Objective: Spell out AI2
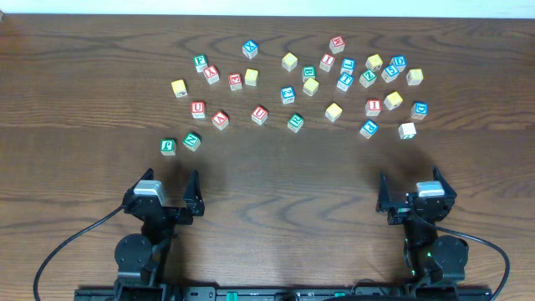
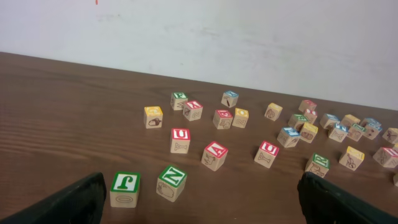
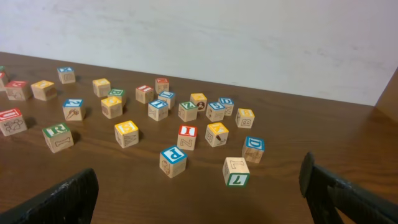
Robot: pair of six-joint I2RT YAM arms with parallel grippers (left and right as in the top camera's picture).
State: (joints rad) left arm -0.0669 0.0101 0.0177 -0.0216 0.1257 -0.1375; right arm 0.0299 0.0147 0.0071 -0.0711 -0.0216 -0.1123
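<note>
**Item 1.** Red-topped wooden letter cube "A" (image 1: 220,119). It sits at 1 o'clock from the left gripper (image 1: 165,194), well apart from it, with open table on its near side.

**Item 2.** Red-topped wooden letter cube "I" (image 1: 373,107). It sits at 11 o'clock from the right gripper (image 1: 415,196), with a yellow-topped wooden cube (image 1: 393,100) just beside it at 2 o'clock.

**Item 3.** Cube "2". Not identified, as the print is too small to tell it from a Z.

**Handling (judged).** The cubes look light, rigid and not fragile. Their smooth painted faces will probably skid or twist on the dark brown wooden table (image 1: 276,192) if nudged.

**Hold.** Take each cube squarely by two opposite flat sides, never by the corners. For the "I", choose the pair of sides clear of its yellow neighbour.

**Grippers.** Both sit at the 6 o'clock edge with fingers spread wide and nothing held.
</note>
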